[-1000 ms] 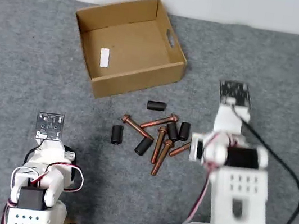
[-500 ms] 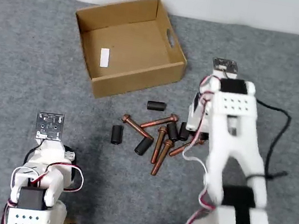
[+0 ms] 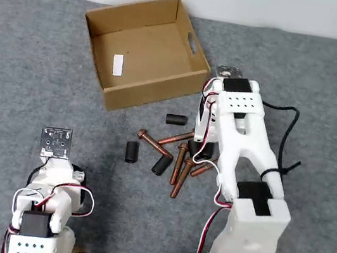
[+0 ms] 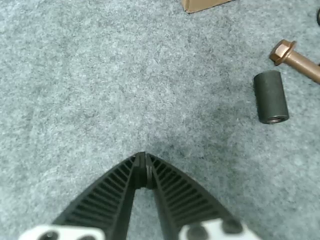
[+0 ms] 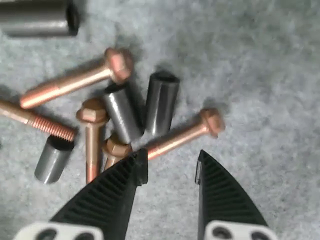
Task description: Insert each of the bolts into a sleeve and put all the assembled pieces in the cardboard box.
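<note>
Beside cardboard box (image 3: 155, 89), crowded bolts (image 3: 178, 164)

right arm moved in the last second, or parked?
Yes. In the high view the right arm has swung in toward the cardboard box; the right gripper now hangs open over the bolts.

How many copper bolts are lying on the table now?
5 bolts, near the cardboard box: one leftmost, one slanted above, two near-upright in the middle, one rightmost by the right arm. That arm may hide others.
</note>
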Motion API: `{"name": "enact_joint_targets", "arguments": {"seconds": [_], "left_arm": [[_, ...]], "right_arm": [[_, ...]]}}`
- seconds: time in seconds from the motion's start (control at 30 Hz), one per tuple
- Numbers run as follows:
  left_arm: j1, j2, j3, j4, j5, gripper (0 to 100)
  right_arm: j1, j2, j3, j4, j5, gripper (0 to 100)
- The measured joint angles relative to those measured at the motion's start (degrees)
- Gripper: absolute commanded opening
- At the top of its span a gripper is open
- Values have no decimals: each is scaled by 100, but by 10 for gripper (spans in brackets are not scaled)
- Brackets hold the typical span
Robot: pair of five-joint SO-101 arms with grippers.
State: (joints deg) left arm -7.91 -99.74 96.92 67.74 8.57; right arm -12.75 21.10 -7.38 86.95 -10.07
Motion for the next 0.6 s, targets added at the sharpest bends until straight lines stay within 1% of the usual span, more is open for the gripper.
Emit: {"name": "enact_joint_targets", "arguments": {"seconds": [0.43,0.5,0.57,0.6], "left_arm": [[0,0,0,0,0,7],[0,0,0,0,0,7],[0,0,0,0,0,7],[0,0,0,0,0,7]], "right_arm": [[-9,765,0,-905,0,144],[18,888,-44,-949,0,106],[35,949,-62,-985,0,21],[35,958,-62,-985,0,0]]}}
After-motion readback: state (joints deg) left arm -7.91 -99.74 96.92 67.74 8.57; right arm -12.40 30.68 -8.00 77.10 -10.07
